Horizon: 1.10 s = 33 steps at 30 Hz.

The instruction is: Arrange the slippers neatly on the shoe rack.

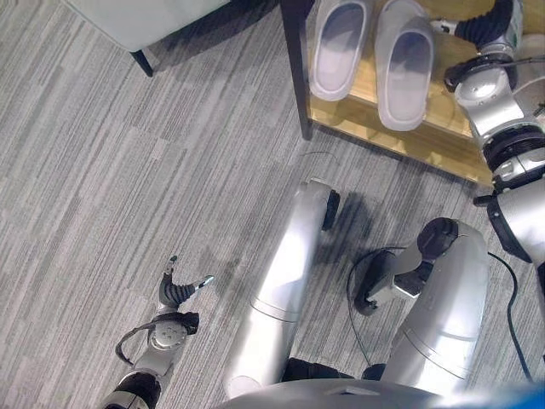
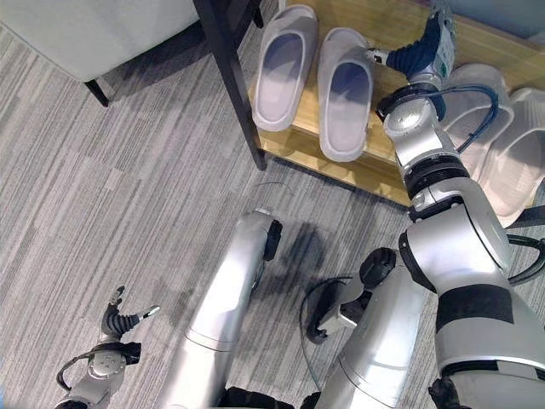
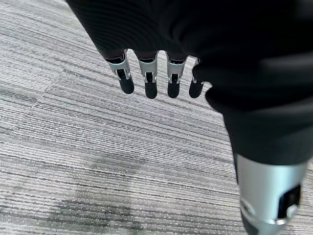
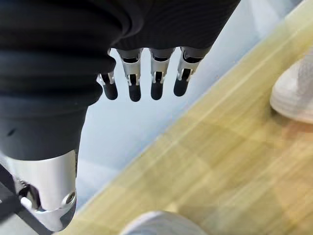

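Here, two pale slippers [image 2: 315,77] are set side by side at the shoe rack's [image 2: 375,166] left front corner; the right hand [image 2: 419,47] is spread empty above the shelf, the left hand [image 1: 177,290] relaxed over carpet [image 1: 102,170].

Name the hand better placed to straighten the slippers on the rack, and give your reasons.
Right. The right hand hangs open over the rack, right beside the slippers. The left hand hangs low over the carpet, far from the rack, so it would have to travel much further.

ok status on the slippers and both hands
Both hands open: left hand over carpet, right hand above the rack shelf. Slippers paired side by side on it. Nothing in the way.
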{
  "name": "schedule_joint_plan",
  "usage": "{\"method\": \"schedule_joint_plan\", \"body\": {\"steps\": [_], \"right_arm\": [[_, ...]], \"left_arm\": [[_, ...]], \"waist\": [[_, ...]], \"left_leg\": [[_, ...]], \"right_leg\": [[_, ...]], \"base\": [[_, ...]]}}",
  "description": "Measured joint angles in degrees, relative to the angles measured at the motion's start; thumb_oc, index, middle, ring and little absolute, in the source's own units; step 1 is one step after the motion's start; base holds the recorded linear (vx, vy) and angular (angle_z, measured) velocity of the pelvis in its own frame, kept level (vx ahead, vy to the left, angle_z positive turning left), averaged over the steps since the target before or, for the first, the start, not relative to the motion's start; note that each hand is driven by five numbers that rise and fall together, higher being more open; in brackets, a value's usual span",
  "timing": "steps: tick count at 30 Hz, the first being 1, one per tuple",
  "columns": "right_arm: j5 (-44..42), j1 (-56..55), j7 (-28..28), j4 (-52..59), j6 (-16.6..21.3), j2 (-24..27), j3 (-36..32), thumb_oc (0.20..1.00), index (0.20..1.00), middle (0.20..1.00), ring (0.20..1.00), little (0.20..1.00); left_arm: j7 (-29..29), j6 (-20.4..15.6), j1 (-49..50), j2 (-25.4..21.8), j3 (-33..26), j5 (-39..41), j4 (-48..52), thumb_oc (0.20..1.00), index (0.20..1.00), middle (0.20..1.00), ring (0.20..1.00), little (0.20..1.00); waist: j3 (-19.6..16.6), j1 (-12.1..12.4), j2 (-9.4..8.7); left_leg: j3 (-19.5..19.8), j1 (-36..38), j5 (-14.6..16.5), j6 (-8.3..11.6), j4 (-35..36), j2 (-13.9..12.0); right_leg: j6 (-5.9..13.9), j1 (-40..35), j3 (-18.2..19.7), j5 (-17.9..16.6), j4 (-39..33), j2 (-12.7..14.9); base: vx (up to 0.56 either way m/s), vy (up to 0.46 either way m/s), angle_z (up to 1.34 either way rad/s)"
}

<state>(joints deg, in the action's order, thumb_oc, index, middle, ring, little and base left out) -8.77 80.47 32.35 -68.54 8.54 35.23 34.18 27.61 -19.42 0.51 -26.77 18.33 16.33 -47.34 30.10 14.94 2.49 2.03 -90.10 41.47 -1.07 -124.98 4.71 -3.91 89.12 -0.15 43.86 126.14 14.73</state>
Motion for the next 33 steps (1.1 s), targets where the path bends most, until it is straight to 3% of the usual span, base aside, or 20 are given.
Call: {"method": "schedule_joint_plan", "body": {"steps": [4, 7, 10, 12, 16, 22, 33], "right_arm": [[-0.4, -2.4, 0.3, 2.2, -0.1, -1.1, -2.4, 1.000, 1.000, 1.000, 1.000, 1.000], [-1.8, -7.1, 1.6, 10.5, 0.8, -6.0, -5.9, 1.000, 1.000, 1.000, 1.000, 1.000], [-1.1, -16.0, 3.5, 28.0, 1.5, -5.2, -8.9, 1.000, 1.000, 1.000, 1.000, 1.000], [-0.8, -19.3, 4.3, 31.7, 1.9, -5.8, -9.7, 1.000, 1.000, 1.000, 1.000, 1.000], [2.2, -27.3, 4.4, 36.1, 1.9, -12.4, -14.4, 1.000, 1.000, 1.000, 1.000, 1.000], [2.9, -34.4, 3.3, 40.6, 2.6, -18.3, -14.2, 1.000, 1.000, 1.000, 1.000, 1.000], [6.4, -38.8, 1.4, 45.2, 3.8, -19.5, -9.8, 1.000, 1.000, 1.000, 1.000, 1.000]], "left_arm": [[-0.1, 0.2, 0.0, 0.5, -0.6, 0.1, -1.4, 1.000, 1.000, 1.000, 1.000, 1.000], [-0.1, 0.2, -3.6, 3.9, -0.6, 0.5, -11.3, 1.000, 1.000, 1.000, 1.000, 1.000], [-0.1, 0.6, -3.8, 6.1, -5.0, 2.7, -13.6, 1.000, 1.000, 1.000, 1.000, 1.000], [-0.1, 0.5, -3.7, 6.1, -5.0, 2.8, -13.0, 1.000, 1.000, 1.000, 1.000, 1.000], [-0.1, 1.6, -4.0, 6.2, -5.6, 2.8, -13.4, 1.000, 1.000, 1.000, 1.000, 1.000], [0.0, 2.4, -4.6, 6.2, -9.3, 3.5, -12.2, 1.000, 1.000, 1.000, 1.000, 1.000], [0.4, 2.3, -4.9, 6.3, -9.4, 5.0, -11.4, 1.000, 1.000, 1.000, 1.000, 1.000]], "waist": [[0.0, -1.1, -0.09], [0.0, -3.8, -0.13], [0.5, -5.2, -1.06], [0.5, -6.0, -1.14], [0.5, -7.6, -1.25], [0.9, -9.6, -2.11], [1.4, -9.8, -3.10]], "left_leg": [[-0.1, 0.2, 0.5, -0.07, -0.5, -0.8], [-0.1, 0.5, 0.7, -0.18, -0.8, -1.3], [0.0, 1.5, 1.8, 0.10, -1.2, -1.8], [0.0, 1.9, 1.8, 0.12, -1.2, -1.8], [0.1, 2.0, 2.5, 0.73, -3.1, -2.0], [-0.5, 1.9, 4.1, 0.96, -5.8, -3.2], [-0.4, 1.8, 4.4, 1.24, -5.8, -3.3]], "right_leg": [[-0.38, 0.3, 0.1, -0.2, 0.3, -0.5], [-0.17, 0.3, 0.2, -0.4, 0.3, -1.2], [-0.54, -0.1, 0.1, -0.1, 0.8, -1.7], [-0.49, -0.3, 0.1, -0.2, 0.9, -2.0], [-0.35, 0.1, 0.5, -0.1, 2.6, -2.9], [-0.29, 1.6, 1.5, 0.6, 5.6, -4.0], [-0.31, 2.0, 1.5, 0.9, 5.7, -4.5]], "base": [[-0.03, -0.001, -0.09], [-0.02, -0.039, -0.10], [-0.02, -0.061, -0.10], [-0.02, -0.054, -0.03], [-0.02, -0.030, -0.09], [-0.03, -0.030, -0.07], [0.00, 0.000, 0.00]]}}
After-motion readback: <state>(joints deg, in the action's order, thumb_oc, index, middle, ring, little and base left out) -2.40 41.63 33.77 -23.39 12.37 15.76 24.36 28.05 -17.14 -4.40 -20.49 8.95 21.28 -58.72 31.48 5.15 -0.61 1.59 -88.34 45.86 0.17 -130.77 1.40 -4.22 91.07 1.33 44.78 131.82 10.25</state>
